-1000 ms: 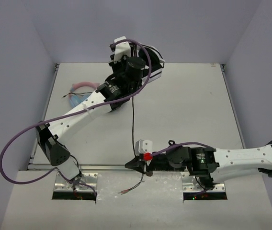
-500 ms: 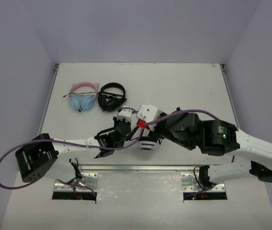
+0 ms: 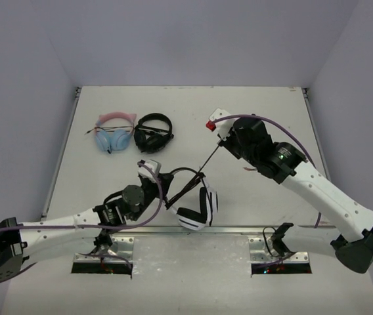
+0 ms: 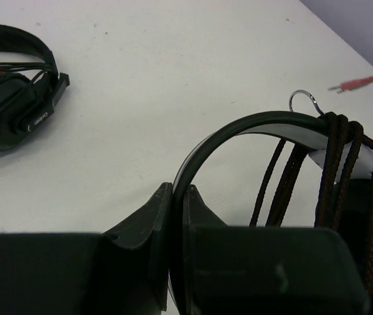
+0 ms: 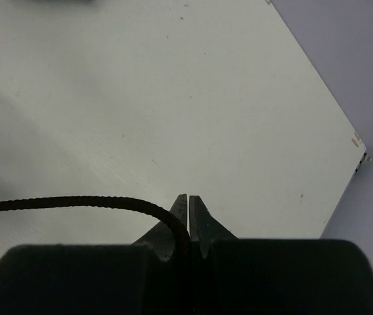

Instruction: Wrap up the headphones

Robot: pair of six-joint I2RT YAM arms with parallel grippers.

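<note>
As I watch from above, the headphones [image 3: 198, 211] hang in the air near the front edge of the table [image 3: 272, 111], with the cable [image 3: 208, 159] taut. Left wrist: my left gripper [image 4: 176, 191] clamps the headband [image 4: 252, 123], which I judge stiff. Right wrist: my right gripper [image 5: 188, 202] pinches the taut cable, which is likely to slip.

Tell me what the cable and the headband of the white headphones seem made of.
The cable looks braided, probably a woven fabric sleeve: matt black with fine ridges. The headband looks like smooth hard plastic, slightly glossy, with a sheen along its dark edge.
</note>
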